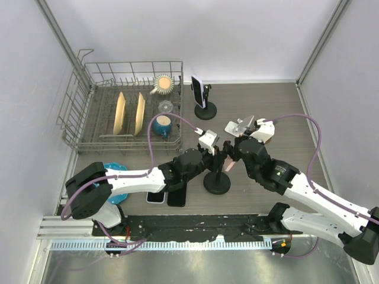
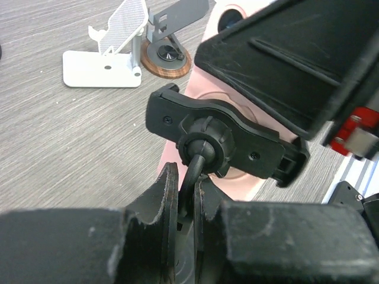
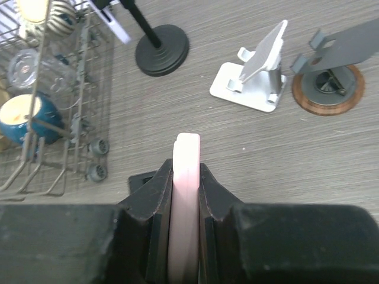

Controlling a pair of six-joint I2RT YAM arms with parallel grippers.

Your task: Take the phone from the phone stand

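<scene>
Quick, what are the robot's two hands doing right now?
Left gripper: closed, holding the stand by its stem.
Right gripper: closed, holding the pink phone by its edge.

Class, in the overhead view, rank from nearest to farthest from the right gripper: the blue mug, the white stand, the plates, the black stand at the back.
1. The white stand, just beyond the right gripper.
2. The black stand, at the back, slightly left.
3. The blue mug, at the rack's right end.
4. The plates, farther left in the rack.
</scene>
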